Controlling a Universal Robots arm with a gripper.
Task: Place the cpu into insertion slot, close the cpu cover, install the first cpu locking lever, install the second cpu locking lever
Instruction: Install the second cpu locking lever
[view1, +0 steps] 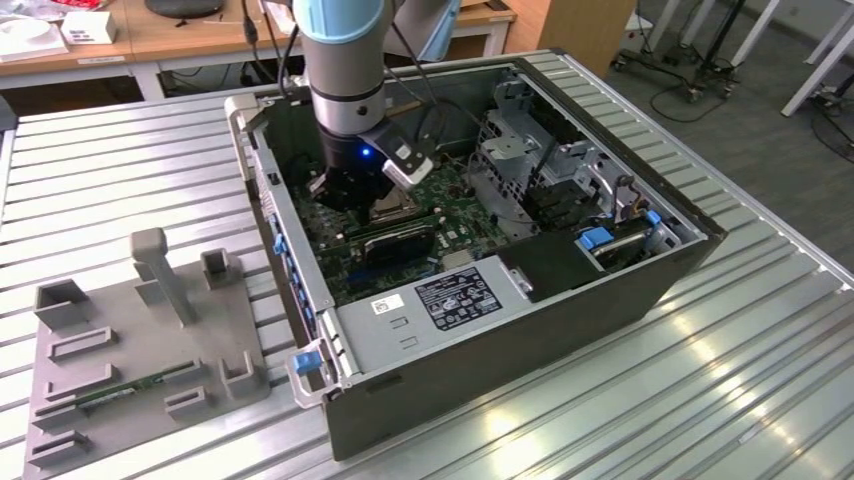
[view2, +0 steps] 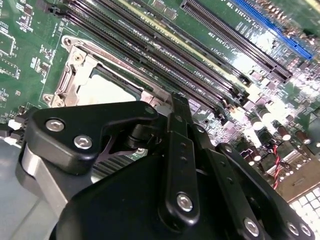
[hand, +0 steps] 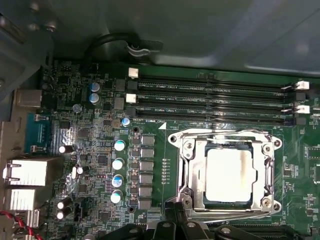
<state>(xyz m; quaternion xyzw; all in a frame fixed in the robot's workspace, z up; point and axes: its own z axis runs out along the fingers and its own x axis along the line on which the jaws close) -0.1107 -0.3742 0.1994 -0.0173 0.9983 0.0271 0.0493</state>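
In the exterior view the arm comes down steeply from above into the open computer case (view1: 694, 240), its gripper (view1: 350, 192) low over the motherboard (view1: 447, 215) just beside the insertion slot (view1: 395, 208); the likely trouble from this pose is a sideways knock against the case wall or the drive cage, since the wrist sits deep between them. In the second wrist view the gripper's black linkages (view2: 175, 165) crowd the foreground, angled toward the socket's silver frame (view2: 75, 75), with the memory slots (view2: 165, 55) running close alongside; the tool is pressed together on nothing. A slip here could scrape those slots or the small parts around the socket. In the first wrist view the cpu (hand: 230, 173) lies flat in the socket with the cpu cover (hand: 192, 170) down around it, its window showing the bright chip top. I judge that pressing a lever while the frame sits unevenly could stress the chip or bend pins.
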